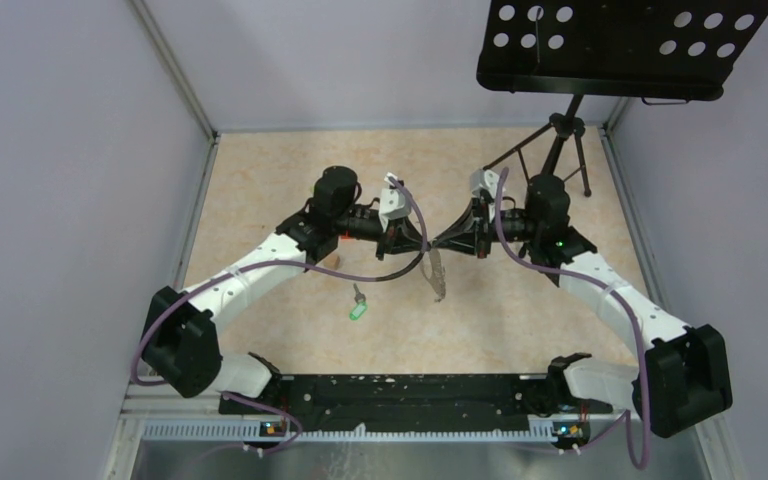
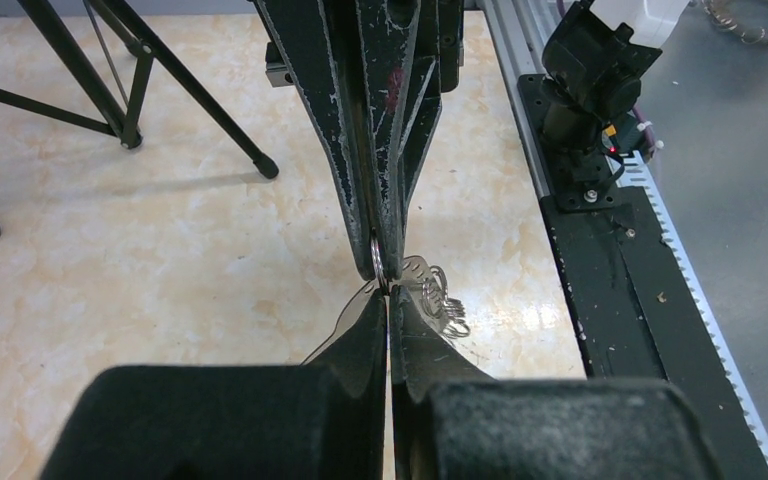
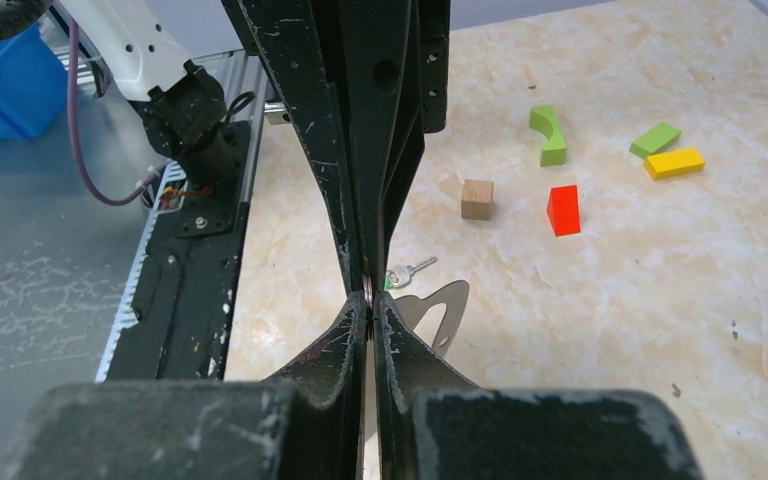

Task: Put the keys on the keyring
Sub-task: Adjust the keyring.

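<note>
Where the two arms meet tip to tip above the beige marbled table (image 1: 260,180), a thin grey metal keyring (image 2: 376,260) sits between them.
Both the left end effector (image 2: 388,300) and the right end effector (image 3: 370,300) are pinched fully closed at the ring; which grips it I cannot tell. A small silver key with a bright green tag (image 1: 358,308) lies on the table, nearer and left.

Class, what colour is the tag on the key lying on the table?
Bright green tag, clearest in the top external view.
</note>
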